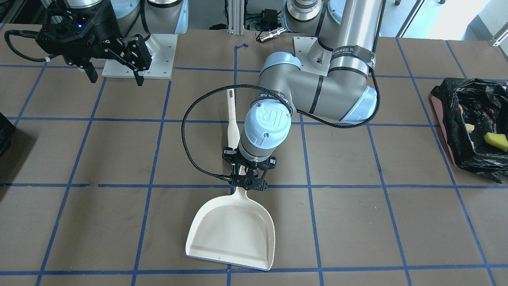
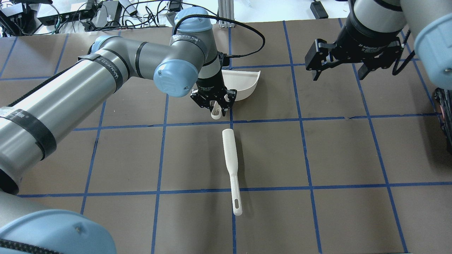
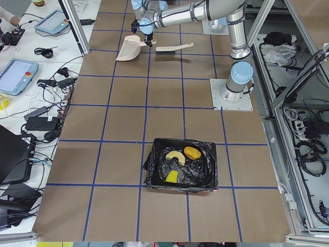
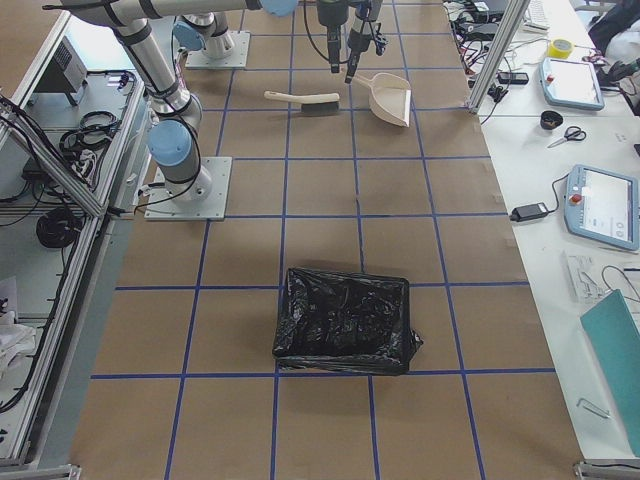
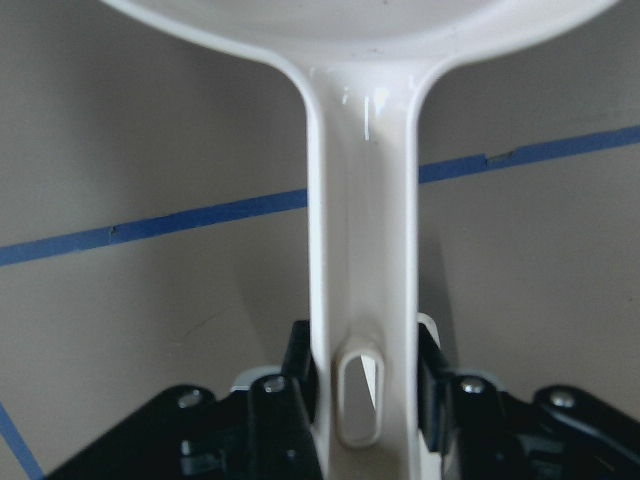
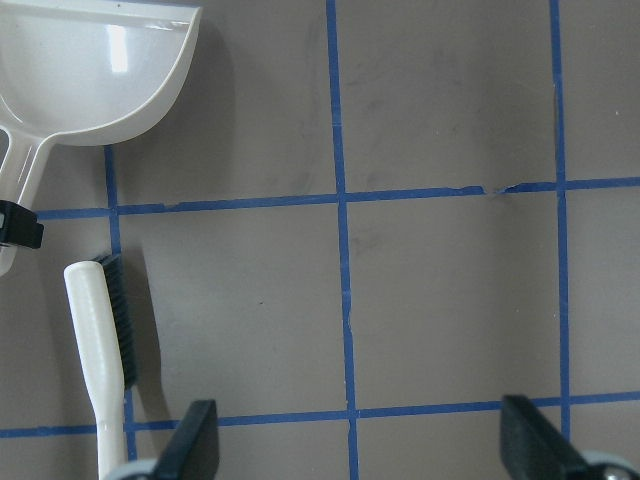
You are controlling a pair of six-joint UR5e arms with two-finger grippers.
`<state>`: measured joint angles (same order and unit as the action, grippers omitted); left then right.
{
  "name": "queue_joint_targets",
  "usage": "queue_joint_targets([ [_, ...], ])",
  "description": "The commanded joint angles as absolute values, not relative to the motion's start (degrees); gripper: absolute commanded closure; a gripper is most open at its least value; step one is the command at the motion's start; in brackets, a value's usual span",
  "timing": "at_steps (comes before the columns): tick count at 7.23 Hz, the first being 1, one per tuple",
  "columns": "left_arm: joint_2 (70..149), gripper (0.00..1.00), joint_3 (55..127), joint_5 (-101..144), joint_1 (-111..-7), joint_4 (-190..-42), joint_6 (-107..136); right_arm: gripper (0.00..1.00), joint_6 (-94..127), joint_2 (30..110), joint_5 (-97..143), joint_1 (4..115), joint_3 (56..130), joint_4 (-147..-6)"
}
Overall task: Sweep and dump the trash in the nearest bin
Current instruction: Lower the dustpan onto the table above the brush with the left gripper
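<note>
The bin (image 3: 153, 174), a box lined with a black bag, holds the trash: a brown oval lump (image 3: 192, 152), a tan croissant piece (image 3: 176, 156) and a yellow-green wedge (image 3: 172, 177). The bin (image 1: 456, 149) sits at the front view's right edge, the wedge (image 1: 496, 141) inside it. My left gripper (image 1: 250, 185) (image 5: 362, 392) is shut on the handle of the white dustpan (image 1: 234, 230) (image 2: 243, 84), whose empty pan seems to rest on the table. My right gripper (image 2: 338, 74) (image 1: 115, 77) is open and empty above the table, far from the bin.
A white brush (image 2: 231, 165) with dark bristles lies flat on the brown mat just behind the dustpan handle; it also shows in the right wrist view (image 6: 92, 350). Blue tape lines grid the table. Tablets and cables lie along the table's operator-side edge (image 3: 20, 74).
</note>
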<state>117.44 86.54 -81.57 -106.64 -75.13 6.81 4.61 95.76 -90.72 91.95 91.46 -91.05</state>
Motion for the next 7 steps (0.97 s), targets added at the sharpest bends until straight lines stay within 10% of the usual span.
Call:
queue_joint_targets([
  [1, 118.21, 1.0, 86.57, -81.56, -107.13, -74.97, 7.64, 0.0, 4.22, 95.8, -89.74, 91.85, 91.49, -90.44],
  [4, 118.3, 1.0, 86.66, -81.04, -107.84, -75.06, 9.67, 0.0, 2.48, 96.06, -90.43, 92.02, 91.58, -88.96],
  [7, 118.21, 0.43, 87.01, -79.45, -108.37, -75.06, 13.44, 0.0, 1.14, 95.98, -89.91, 91.93, 91.58, -88.42],
])
